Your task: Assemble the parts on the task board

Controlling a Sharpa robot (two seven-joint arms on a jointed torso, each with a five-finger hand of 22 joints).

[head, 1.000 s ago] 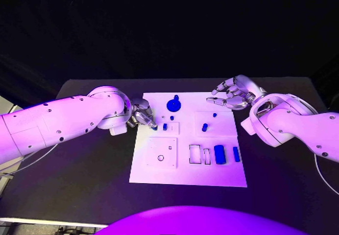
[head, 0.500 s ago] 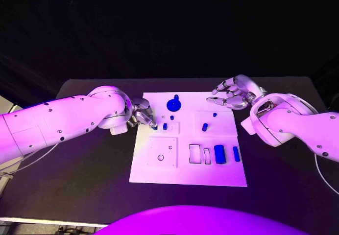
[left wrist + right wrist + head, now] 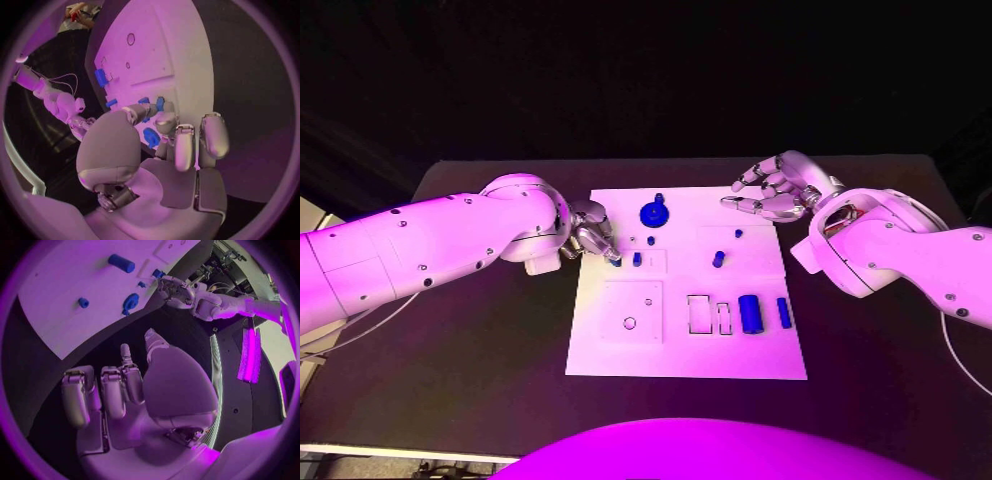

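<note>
the left hand (image 3: 593, 238) sits at the task board's (image 3: 684, 360) left edge, fingertips on a small blue part (image 3: 160, 103); whether it grips is unclear. the right hand (image 3: 776, 190) hovers open, holding nothing. a loose pinch could drop the part onto the worktop (image 3: 473, 380).

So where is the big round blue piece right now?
In the head view the big round blue piece sits near the far edge of the task board, between the two hands and closer to the left hand.
</note>
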